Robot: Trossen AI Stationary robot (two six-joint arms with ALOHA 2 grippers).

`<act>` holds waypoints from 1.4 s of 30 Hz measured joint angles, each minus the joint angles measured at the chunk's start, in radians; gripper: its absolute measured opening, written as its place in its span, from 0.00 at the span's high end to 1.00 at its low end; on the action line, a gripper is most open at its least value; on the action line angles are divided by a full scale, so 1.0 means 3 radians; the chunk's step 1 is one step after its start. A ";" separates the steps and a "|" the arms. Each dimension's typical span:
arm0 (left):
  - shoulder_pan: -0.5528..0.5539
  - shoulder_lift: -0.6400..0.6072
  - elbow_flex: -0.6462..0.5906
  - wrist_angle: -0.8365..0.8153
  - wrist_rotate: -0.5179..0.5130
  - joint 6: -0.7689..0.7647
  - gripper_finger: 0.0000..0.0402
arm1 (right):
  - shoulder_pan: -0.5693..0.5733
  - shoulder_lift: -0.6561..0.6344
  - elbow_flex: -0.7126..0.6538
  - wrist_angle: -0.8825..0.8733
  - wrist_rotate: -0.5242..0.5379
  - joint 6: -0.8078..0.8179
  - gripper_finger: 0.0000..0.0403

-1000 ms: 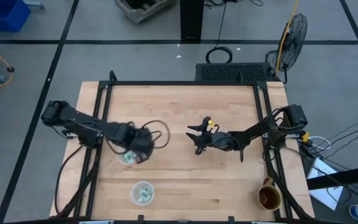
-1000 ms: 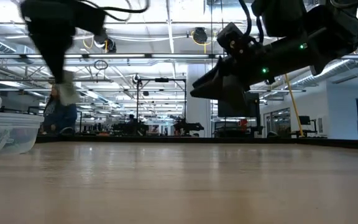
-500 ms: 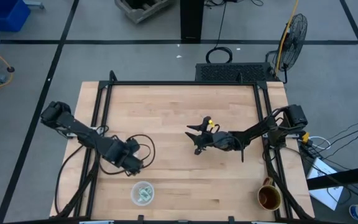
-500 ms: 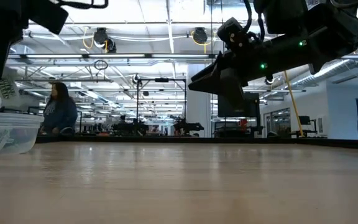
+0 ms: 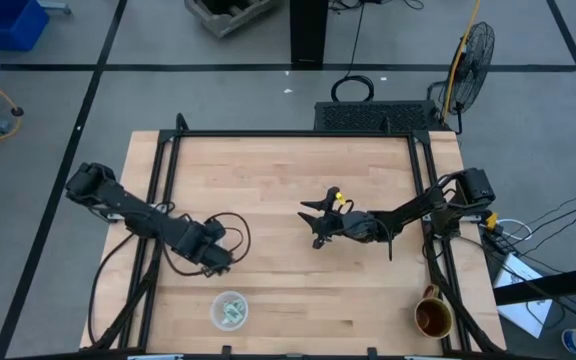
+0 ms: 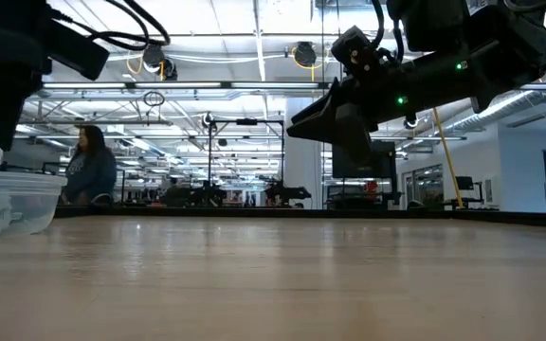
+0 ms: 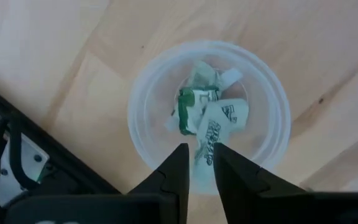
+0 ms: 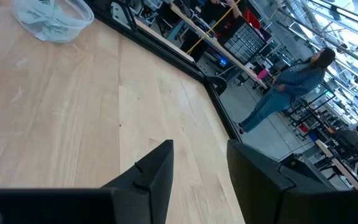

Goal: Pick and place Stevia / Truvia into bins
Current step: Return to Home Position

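In the left wrist view, a clear round cup [image 7: 272,99] stands on the wood directly below my left gripper [image 7: 201,165] and holds several pale green and white sachets [image 7: 210,118]. The fingers hang just above them, a narrow gap apart, and I see nothing pinched between them. From above, my left gripper [image 5: 216,260] hides this cup. A second cup [image 5: 230,311] with sachets stands nearer the near edge. My right gripper [image 5: 315,225] hovers open and empty over the table's middle. No loose sachets show on the wood.
A brown-gold mug [image 5: 433,318] stands at the near right corner. Black frame rails [image 5: 158,200] run along the table's left and right sides, close to the left cup. Bare wood lies between the two arms. A person [image 6: 88,170] stands in the room beyond the table.
My left gripper has moved toward the near left, from beside the cup to right over it. A sachet hung below its fingers in the earlier low views. It no longer shows there now. My right arm has kept still.
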 joint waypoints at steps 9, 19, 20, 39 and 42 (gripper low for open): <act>0.0224 -0.0001 0.0044 0.0146 -0.0427 0.0166 0.84 | 0.0000 -0.0001 0.0000 -0.0058 0.0011 0.0014 0.65; 0.0512 -0.0341 0.0044 -0.0033 -0.0887 0.0551 0.87 | 0.0152 -0.0366 0.0001 0.0223 0.1404 -0.0255 0.65; 0.0524 -0.0439 0.0044 -0.0118 -0.0954 0.0590 0.87 | 0.0184 -0.0478 0.0001 0.0129 0.1556 -0.0291 0.65; 0.0046 -0.2861 -0.0532 -0.0063 -0.2561 0.0802 0.87 | 0.0215 -0.3267 -0.0435 -0.3436 -0.1138 0.1861 0.65; -0.0013 -0.3177 -0.0920 0.0370 -0.2669 0.0830 0.87 | 0.0211 -0.3654 -0.0937 -0.2943 -0.1147 0.1778 0.65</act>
